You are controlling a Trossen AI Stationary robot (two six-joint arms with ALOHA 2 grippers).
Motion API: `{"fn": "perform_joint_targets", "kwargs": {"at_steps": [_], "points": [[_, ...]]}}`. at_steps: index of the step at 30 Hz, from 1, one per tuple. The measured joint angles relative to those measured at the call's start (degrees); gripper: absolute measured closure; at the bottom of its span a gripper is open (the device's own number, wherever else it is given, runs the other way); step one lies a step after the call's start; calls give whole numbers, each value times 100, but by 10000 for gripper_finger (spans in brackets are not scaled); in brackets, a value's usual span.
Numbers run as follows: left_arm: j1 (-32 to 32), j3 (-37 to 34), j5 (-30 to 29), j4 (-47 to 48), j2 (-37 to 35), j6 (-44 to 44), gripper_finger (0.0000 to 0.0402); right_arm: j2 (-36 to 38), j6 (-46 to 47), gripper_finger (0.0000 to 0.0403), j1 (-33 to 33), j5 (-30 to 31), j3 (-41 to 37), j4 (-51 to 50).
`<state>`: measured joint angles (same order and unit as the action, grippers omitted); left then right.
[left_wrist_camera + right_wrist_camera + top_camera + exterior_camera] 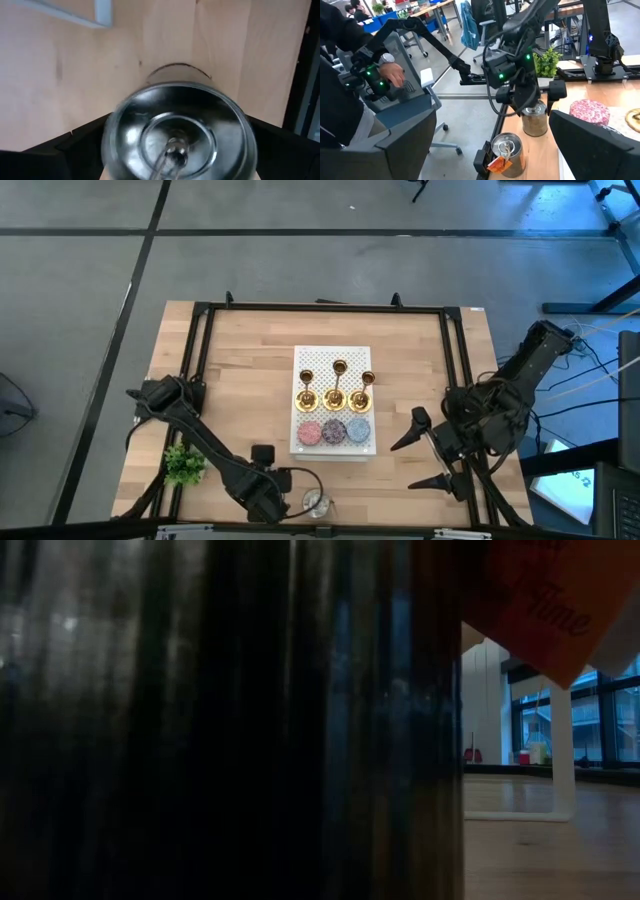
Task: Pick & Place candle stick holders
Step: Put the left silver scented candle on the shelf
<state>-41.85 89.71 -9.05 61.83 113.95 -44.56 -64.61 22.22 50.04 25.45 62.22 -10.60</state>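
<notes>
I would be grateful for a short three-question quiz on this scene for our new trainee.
1. How many candle stick holders stand on the white board?
2. True or false: the right gripper holds a candle stick holder.
3. Over what is the left gripper? A) the pink disc B) a silvery pot C) the green plant

Key: 1. Three, in a row behind three coloured discs. 2. False; it is open and empty, right of the board. 3. B, at the table's near edge.
</notes>
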Motion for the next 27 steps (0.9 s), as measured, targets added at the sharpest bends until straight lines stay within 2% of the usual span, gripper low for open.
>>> {"fn": "perform_joint_targets", "kwargs": {"at_steps": [4,8,13,27], "points": [[-79,-272,127,-269,0,-63,1,-23,-13,12,54,2,0,68],[-162,-408,-41,-257,0,-69,1,-23,-13,12,121,2,0,73],[-202,-418,-412,-311,-2,-71,1,-23,-19,12,192,159,0,156],[-202,-416,-379,-1351,-11,-287,2,-23,-57,12,192,241,0,165]]}}
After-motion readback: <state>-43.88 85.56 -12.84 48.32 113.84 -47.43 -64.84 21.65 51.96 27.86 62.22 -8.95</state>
